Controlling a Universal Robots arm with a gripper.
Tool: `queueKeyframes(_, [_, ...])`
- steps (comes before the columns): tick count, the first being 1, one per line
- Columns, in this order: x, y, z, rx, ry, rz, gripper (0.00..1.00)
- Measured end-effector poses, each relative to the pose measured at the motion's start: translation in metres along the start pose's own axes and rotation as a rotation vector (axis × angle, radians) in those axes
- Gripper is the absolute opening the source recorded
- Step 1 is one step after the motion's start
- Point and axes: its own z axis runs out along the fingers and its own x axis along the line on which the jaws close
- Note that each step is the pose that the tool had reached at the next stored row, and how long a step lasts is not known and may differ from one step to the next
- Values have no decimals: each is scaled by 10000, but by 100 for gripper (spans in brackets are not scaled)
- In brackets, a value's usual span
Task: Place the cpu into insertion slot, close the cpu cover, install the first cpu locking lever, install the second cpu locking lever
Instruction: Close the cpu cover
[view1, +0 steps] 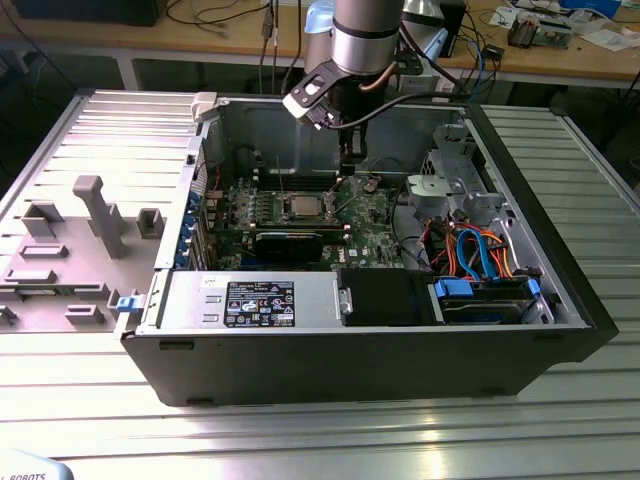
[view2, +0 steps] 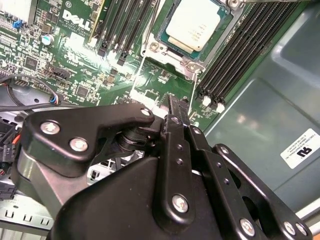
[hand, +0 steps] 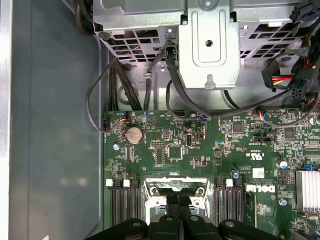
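Your gripper (view1: 350, 170) hangs inside the open computer case (view1: 380, 375), which lies on the slatted metal table (view1: 300, 440). Its black fingers (view2: 173, 127) are pressed together and carry nothing. In both wrist views the tips are low over the green motherboard (hand: 150, 160), close to the edge of the socket (view2: 154, 48). You cannot tell whether they touch anything.

The cpu (view2: 196, 24) sits in the socket, silver-grey top up, between two banks of black memory slots (view2: 245, 47). In the exterior view you find it at about 8 o'clock from the gripper tip, near it. Two thin wire locking levers (view2: 139, 75) run out from the socket's near corners toward the gripper rather than lying along the socket's sides. The cpu cover (hand: 175, 180) shows in the first wrist view as a silver frame just beyond the fingertips; you cannot tell whether it lies flat over the chip.

In the exterior view the metal drive cage (view1: 445, 185) stands at 3 o'clock from the gripper. The power supply (view1: 260, 300) is at 7 o'clock from the cpu, along the case's front wall. A grey fixture plate (view1: 80, 240) rests on the table at 9 o'clock from the case.
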Motion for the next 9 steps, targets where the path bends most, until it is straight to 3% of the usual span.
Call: queueKeyframes(9, [0,13,0,0,0,-1,11])
